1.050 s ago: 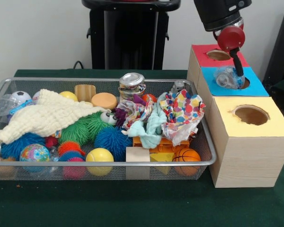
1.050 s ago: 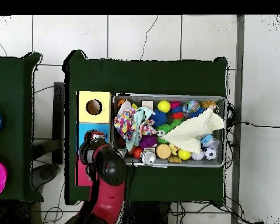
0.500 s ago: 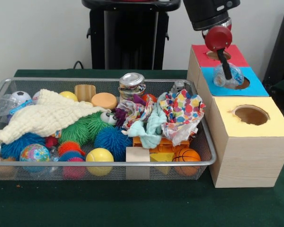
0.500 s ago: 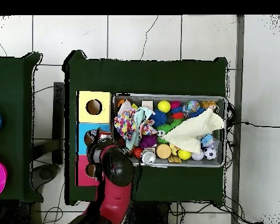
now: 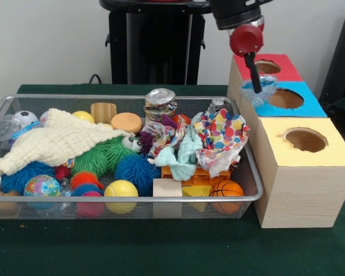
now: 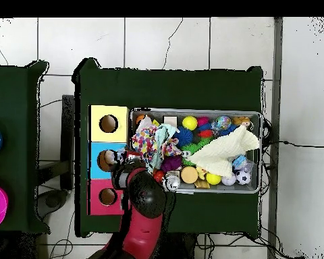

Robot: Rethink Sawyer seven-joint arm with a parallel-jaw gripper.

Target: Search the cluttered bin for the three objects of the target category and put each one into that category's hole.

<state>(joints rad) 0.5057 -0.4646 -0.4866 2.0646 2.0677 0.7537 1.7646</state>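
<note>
My gripper (image 5: 256,86) hangs over the bin-side edge of the blue box (image 5: 310,107), shut on a crumpled clear plastic piece (image 5: 263,93) that sits just on the bin side of the blue hole (image 5: 285,98). From above, the gripper (image 6: 126,160) lies between the blue box (image 6: 96,150) and the bin, with the pale plastic piece (image 6: 113,158) beside the hole. Only one dark finger (image 5: 252,68) shows below the red wrist knob (image 5: 246,39). The wire bin (image 5: 126,199) is full of balls, cloths and blocks.
A red box (image 5: 287,69) with a hole stands behind the blue one, and a yellow box (image 5: 333,150) with a hole in front. A cream cloth (image 5: 57,144), a patterned cloth (image 5: 221,138), a metal can (image 5: 160,102) and spiky balls (image 5: 135,171) crowd the bin (image 6: 195,111).
The gripper has swung toward the bin, from above the blue hole to the box's bin-side edge. The clear plastic piece moved with it, away from the hole.
</note>
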